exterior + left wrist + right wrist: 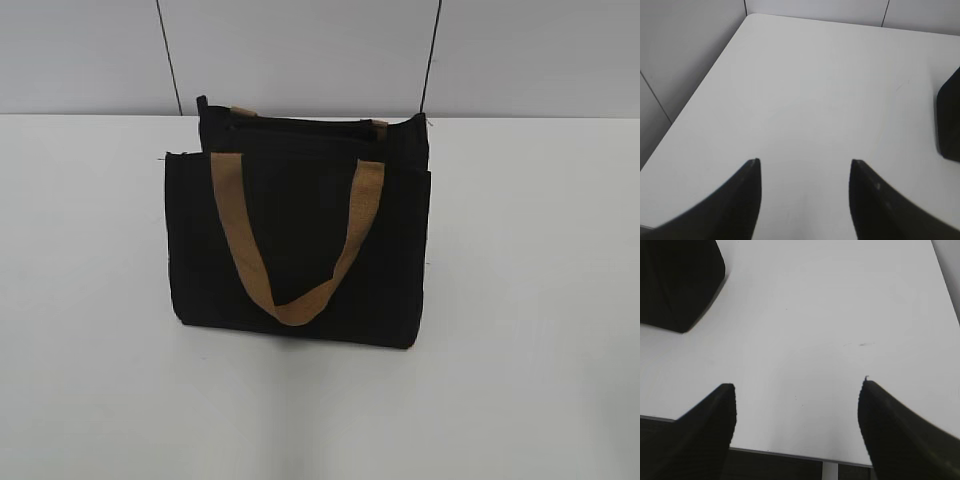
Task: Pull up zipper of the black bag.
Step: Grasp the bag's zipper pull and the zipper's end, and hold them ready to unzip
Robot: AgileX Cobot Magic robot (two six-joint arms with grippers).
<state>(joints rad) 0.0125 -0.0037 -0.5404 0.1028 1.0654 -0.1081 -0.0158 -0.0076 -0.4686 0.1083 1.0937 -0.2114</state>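
The black bag (300,245) stands upright in the middle of the white table (530,300), its front tan handle (300,300) hanging down over the front pocket panel. The zipper (300,125) runs as a dark line along the bag's top edge; I cannot make out its pull tab. Neither gripper shows in the exterior view. My left gripper (805,162) is open and empty over bare table, with a corner of the bag (950,120) at the right edge. My right gripper (797,385) is open and empty near the table's front edge, a bag corner (675,285) at upper left.
A grey panelled wall (300,50) rises behind the table's back edge. The table's left edge and a wall show in the left wrist view (670,75). The table's front edge shows in the right wrist view (790,455).
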